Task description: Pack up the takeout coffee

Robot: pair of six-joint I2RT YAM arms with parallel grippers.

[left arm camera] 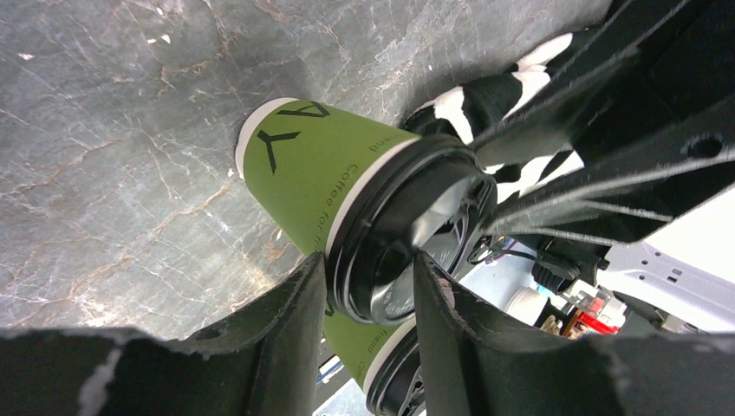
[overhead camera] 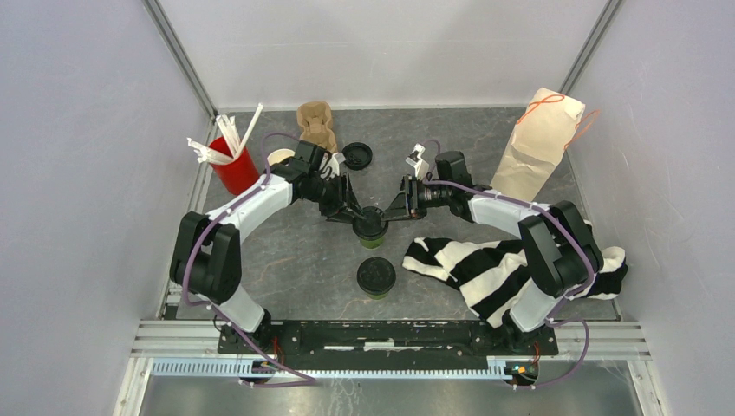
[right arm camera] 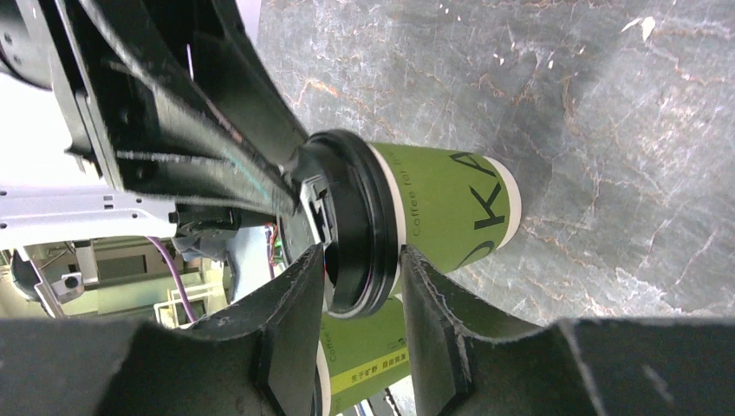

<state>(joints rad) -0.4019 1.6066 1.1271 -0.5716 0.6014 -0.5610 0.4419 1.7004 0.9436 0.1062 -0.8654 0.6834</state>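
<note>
Nearest lens in L wrist view: black fingers of left gripper, part open around edge of black lid, one finger vs green wall just under rim, other across lid top. Not yet closed on it.

Same in R wrist view: right gripper part open at that lid from opp. side, one finger over top, other vs cup wall below rim.

Both at far cup: green w/ dark lettering, pale base rim, upright on grey marbled table, approx mid-table, btwn the two wrists.

Near cup: also green, lidded, upright, on arm-base side of far cup, apart from it, untouched. Glimpsed behind fingers in both wrist views.

Spare lid, black, flat on table further back, by left wrist.

Red cup w/ white straws at back L.

Brown pulp carrier at back, beyond left arm.

Paper bag w/ orange handles at back R, by wall.

Black-and-white striped cloth on R side, partly under right arm, near but not touching near cup.
</note>
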